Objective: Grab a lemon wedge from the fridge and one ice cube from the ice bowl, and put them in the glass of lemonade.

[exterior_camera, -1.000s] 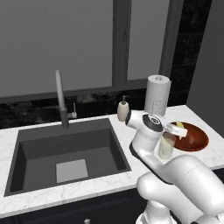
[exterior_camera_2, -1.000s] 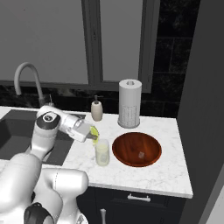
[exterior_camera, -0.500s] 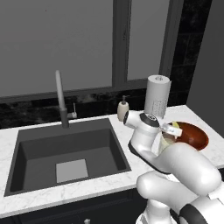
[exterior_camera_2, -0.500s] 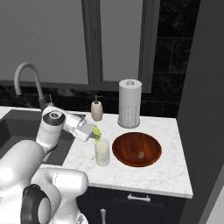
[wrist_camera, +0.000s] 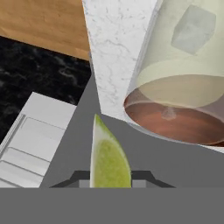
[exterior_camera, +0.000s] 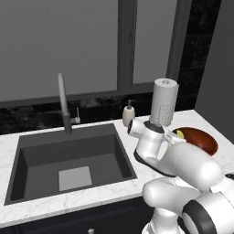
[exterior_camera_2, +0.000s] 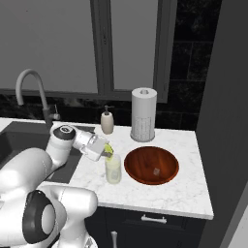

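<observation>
Right base view: the gripper (exterior_camera_2: 109, 151) is moving in — its jaws are squeezing the lemon wedge (exterior_camera_2: 108, 149) right above the glass of lemonade (exterior_camera_2: 113, 169), beside the ice bowl (exterior_camera_2: 151, 165) — so dropping it looks next.

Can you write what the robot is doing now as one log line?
gripper: shut on lemon wedge | position: above glass of lemonade | ice bowl: beside glass
</observation>
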{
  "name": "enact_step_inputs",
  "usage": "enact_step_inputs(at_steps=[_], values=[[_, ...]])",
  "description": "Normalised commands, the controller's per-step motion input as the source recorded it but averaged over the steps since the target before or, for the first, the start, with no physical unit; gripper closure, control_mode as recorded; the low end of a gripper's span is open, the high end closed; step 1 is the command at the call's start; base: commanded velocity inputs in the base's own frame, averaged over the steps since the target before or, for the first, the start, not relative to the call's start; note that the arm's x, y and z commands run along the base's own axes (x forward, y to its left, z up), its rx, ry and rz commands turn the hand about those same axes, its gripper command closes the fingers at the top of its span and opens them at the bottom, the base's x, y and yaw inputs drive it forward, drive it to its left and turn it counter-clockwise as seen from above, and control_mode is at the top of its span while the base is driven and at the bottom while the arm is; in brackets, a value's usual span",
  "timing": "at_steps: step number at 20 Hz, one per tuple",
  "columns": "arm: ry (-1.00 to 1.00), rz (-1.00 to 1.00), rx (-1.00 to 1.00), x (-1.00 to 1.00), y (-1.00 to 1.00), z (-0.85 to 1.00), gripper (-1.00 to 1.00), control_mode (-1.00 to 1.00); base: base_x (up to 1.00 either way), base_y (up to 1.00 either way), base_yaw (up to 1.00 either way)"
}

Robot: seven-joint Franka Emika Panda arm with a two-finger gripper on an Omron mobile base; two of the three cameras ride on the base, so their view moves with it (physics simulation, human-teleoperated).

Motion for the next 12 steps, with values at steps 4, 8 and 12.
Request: enact_step_inputs(at_steps=[4, 8, 12], values=[[0.00, 0.00, 0.00, 0.06, -0.07, 0.00, 1.00, -1.00, 0.00, 0.00, 0.00], [0.00, 0.00, 0.00, 0.13, -0.12, 0.00, 1.00, -1.00, 0.00, 0.00, 0.00], [0.00, 0.00, 0.00, 0.19, -0.14, 0.00, 1.00, -1.00, 0.00, 0.00, 0.00]])
